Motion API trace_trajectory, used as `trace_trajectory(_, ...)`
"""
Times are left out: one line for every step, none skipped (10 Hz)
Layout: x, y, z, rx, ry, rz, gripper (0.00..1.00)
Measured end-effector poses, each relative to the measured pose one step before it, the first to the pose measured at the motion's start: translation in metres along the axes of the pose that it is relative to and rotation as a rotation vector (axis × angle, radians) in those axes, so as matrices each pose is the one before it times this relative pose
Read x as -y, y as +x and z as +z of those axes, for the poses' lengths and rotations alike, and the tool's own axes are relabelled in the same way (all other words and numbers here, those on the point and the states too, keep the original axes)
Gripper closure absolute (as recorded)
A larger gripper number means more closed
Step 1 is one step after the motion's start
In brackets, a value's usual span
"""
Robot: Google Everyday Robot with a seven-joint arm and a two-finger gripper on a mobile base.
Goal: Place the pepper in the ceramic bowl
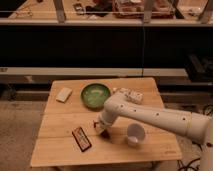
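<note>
**Camera view: bowl lying beyond the closed gripper**

You are looking at a wooden table [60, 150], with the single white arm [150, 115] reaching in from the right. The ceramic bowl [96, 95] is sitting toward the far edge, beyond the gripper [102, 130] and slightly to its left, near but apart. The gripper is hanging low over the table's middle, between the dark red packet [81, 138] and the white cup [135, 134]. Its jaws are pinching together on a small dark reddish sliver, seemingly the pepper [104, 133], whose long axis you cannot tell. You are finding no readable writing; the packet's pale markings cannot be made out.
</note>
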Motion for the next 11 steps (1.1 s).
trace_trajectory(-0.00047, 0.01487, -0.02403, -0.0895, 0.04785, 0.01661, 0.88)
trace_trajectory(-0.0012, 0.00934, -0.01524, -0.05572, 0.02664, 0.01115, 0.88)
trace_trajectory(-0.00472, 0.0114, -0.01904, -0.07152, 0.03061, 0.01902, 0.88)
trace_trajectory(-0.0098, 0.00941, -0.01662, -0.06293, 0.01677, 0.02886, 0.88)
trace_trajectory(-0.01159, 0.00834, -0.0113, -0.04757, 0.0034, 0.03365, 0.88)
trace_trajectory(-0.01101, 0.0082, -0.00581, -0.03411, -0.00461, 0.02803, 0.88)
trace_trajectory(-0.01412, 0.01544, -0.00443, -0.04605, -0.01713, 0.03698, 0.88)
trace_trajectory(-0.00925, 0.01614, -0.00147, -0.04124, -0.01262, 0.02683, 0.88)
trace_trajectory(-0.00311, 0.01816, 0.00284, -0.03859, -0.00644, 0.01695, 0.88)
trace_trajectory(0.00093, 0.02001, 0.00773, -0.03282, -0.00836, 0.00899, 0.88)
trace_trajectory(0.00099, 0.01156, 0.00623, -0.01306, -0.00915, 0.00047, 0.88)
